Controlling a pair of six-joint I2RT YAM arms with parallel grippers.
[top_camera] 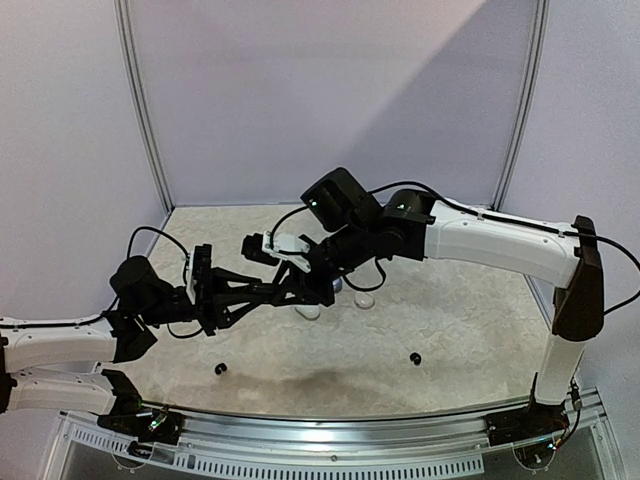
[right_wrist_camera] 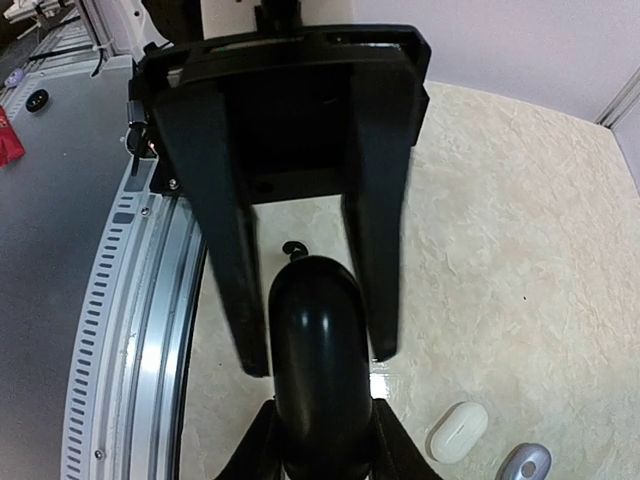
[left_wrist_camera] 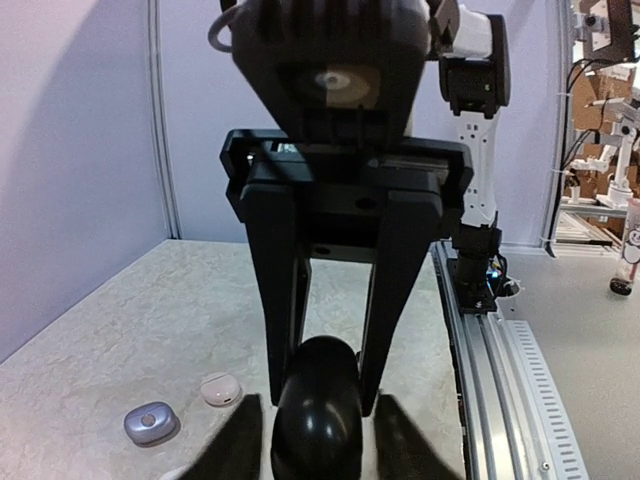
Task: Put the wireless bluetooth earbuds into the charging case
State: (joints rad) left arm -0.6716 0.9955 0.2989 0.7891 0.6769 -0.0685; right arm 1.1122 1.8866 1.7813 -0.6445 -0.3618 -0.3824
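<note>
Black fingers of the right pincer [left_wrist_camera: 328, 392] press both sides of the glossy black charging case [right_wrist_camera: 315, 345] and hold it above the surface [top_camera: 470, 330]. The left pincer [right_wrist_camera: 320, 358] meets it head-on from the other end, its fingers flanking the same case, though I cannot tell whether they press on it or stand just clear. Further out, a closed white case [right_wrist_camera: 458, 432] and a lilac case [right_wrist_camera: 524, 462] lie side by side on the surface, and nearer the arm bases one black earbud [top_camera: 220, 368] lies loose on the left, well apart from a second one [top_camera: 414, 357] on the right.
</note>
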